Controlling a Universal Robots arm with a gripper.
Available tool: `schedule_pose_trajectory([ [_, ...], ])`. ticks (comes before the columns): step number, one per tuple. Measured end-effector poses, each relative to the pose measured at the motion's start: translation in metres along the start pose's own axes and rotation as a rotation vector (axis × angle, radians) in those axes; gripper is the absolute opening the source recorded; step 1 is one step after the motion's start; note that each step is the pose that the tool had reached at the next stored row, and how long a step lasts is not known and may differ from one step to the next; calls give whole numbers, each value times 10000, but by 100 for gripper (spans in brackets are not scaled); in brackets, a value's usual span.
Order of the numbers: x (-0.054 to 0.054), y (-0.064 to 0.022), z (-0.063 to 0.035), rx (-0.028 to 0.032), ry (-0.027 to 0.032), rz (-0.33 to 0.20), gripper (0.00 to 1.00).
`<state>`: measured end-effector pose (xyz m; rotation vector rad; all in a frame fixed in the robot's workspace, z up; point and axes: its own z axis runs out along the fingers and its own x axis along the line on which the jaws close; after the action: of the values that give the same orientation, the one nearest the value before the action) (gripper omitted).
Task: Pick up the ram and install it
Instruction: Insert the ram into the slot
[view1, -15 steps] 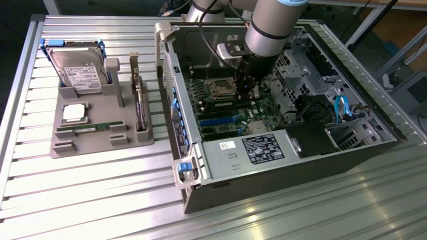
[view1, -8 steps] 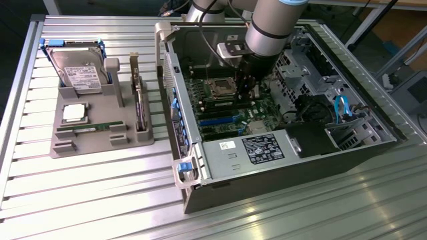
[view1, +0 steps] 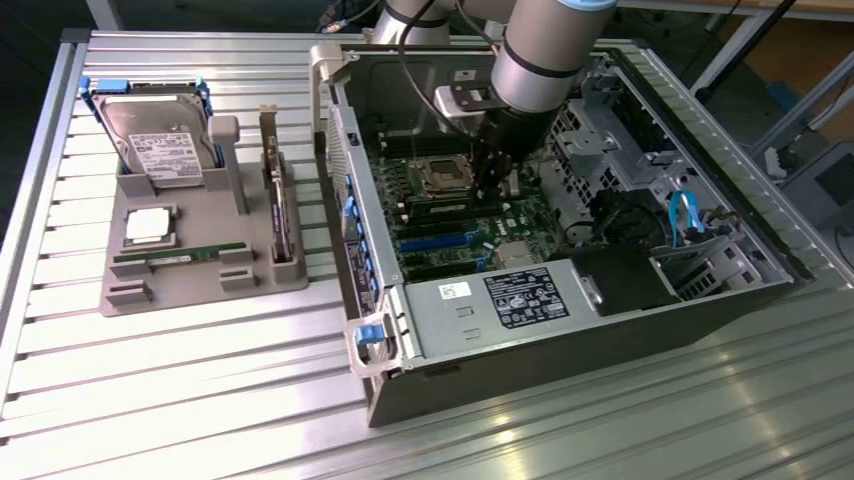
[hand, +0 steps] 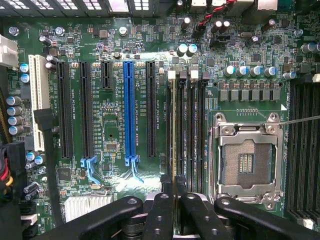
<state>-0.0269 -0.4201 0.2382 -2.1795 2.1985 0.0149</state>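
Gripper (hand: 174, 196) inside PC case (view1: 441, 385), clenched on ram (hand: 173, 135); stick edge-on along motherboard memory slot, beside CPU socket (hand: 246, 162).

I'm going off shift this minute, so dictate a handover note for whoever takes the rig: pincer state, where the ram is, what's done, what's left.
Pincer: inside the open case, low over the motherboard, shut on the ram, which is seen edge-on.
Ram: lined up with the memory slot farthest from the processor socket in the bank of slots beside it. Whether it is seated cannot be told.
Tray: another green stick lies there.
Done: pick-up and carry to the slots.
Left: seating unconfirmed, ram not released.
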Motion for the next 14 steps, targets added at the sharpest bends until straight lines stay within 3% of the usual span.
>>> schedule_pose_trajectory([
  [14,3,2,71,0,1,0,12],
])
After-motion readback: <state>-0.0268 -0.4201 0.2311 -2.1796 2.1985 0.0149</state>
